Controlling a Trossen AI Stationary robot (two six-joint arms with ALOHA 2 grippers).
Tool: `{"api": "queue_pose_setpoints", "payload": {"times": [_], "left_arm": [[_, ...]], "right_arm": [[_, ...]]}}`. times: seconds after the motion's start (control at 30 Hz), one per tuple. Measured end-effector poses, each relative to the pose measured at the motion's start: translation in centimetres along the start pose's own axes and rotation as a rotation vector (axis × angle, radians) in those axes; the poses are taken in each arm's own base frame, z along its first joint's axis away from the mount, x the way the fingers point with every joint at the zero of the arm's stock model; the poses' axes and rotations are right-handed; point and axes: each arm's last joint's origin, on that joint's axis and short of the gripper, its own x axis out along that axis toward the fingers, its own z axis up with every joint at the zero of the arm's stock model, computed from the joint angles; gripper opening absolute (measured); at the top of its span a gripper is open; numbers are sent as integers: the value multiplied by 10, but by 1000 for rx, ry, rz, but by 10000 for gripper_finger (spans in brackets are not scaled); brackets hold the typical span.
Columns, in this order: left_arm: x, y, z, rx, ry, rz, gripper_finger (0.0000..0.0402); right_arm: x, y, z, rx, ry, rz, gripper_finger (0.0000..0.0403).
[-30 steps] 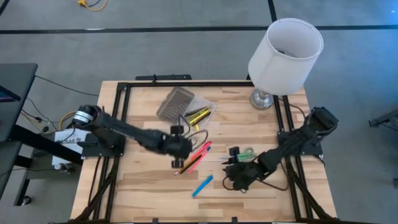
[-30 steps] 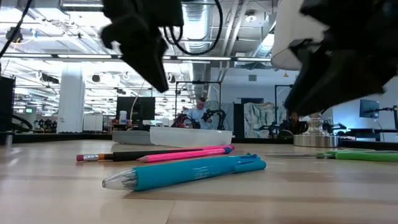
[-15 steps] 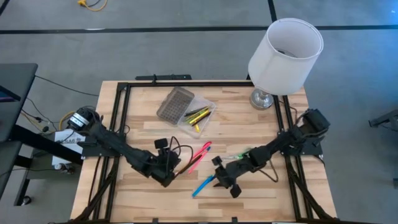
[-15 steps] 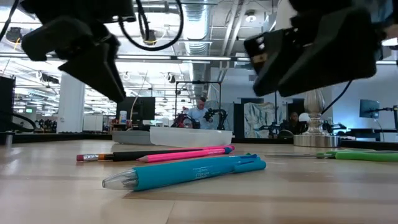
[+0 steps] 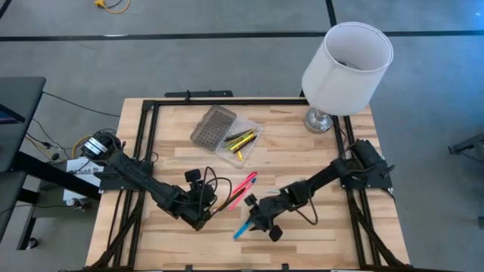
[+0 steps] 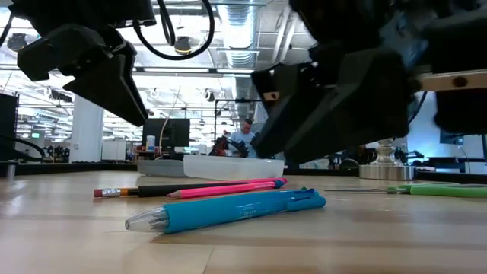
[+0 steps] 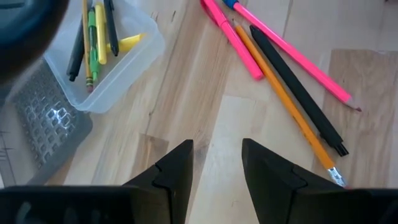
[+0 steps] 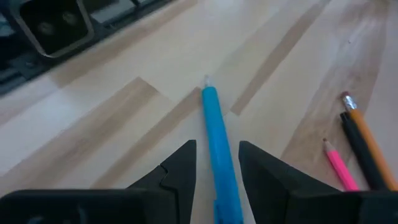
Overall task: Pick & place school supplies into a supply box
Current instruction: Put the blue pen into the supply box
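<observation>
A blue marker (image 5: pixel 246 225) lies flat on the table near its near edge; my right gripper (image 8: pixel 217 163) hangs open just above it, one finger on either side of the marker's barrel (image 8: pixel 219 143). Two pink pens (image 5: pixel 243 187), a dark pen (image 7: pixel 298 93) and a yellow pencil (image 7: pixel 292 115) lie side by side behind it. My left gripper (image 7: pixel 217 158), open, hovers low over bare wood on the near left of that bundle. The clear supply box (image 5: pixel 240 142) holds yellow pencils, dark pens and a green marker (image 7: pixel 93 37); its grey lid (image 5: pixel 212 125) lies beside it. Green-handled scissors (image 6: pixel 445 191) lie to the right.
A white lampshade on a metal foot (image 5: pixel 346 64) stands at the table's far right corner. A black frame rail (image 5: pixel 227 100) runs around the table's edge. Bare wood lies along the near edge (image 5: pixel 318 245) and the far left (image 5: pixel 170 128).
My right gripper has swung toward the table's left and come down over the blue marker, its fingers now astride it. My left gripper has drawn back from above the pink pens toward the near left and dropped lower. No supply has moved.
</observation>
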Motion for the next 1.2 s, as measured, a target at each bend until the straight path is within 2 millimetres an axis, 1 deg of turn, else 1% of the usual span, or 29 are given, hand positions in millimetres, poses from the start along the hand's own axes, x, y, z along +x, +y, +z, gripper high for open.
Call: {"api": "queue_pose_setpoints", "payload": {"times": [0.1,0.2,0.6,0.73,0.8,0.87,0.93,1.07,1.2], "left_arm": [[0,0,0,2,-2,6,132],[0,1,0,4,0,9,132],[0,1,-1,8,-1,18,132],[0,1,-1,7,-1,18,132],[0,1,-1,1,-1,24,132],[0,2,-1,5,2,30,132],[0,2,-2,5,3,28,132],[0,2,-2,1,11,27,132],[-1,3,-4,-1,25,38,132]], "right_arm": [[2,-4,-3,8,19,-3,116],[2,-6,-2,6,8,-10,116],[2,-6,-1,5,-7,11,116],[14,-4,-10,18,31,25,116],[23,-6,-8,12,26,22,116],[28,-8,-11,19,57,32,116],[32,-12,-8,28,73,31,116],[32,-18,-9,75,117,37,113],[27,-20,-11,119,165,41,91]]}}
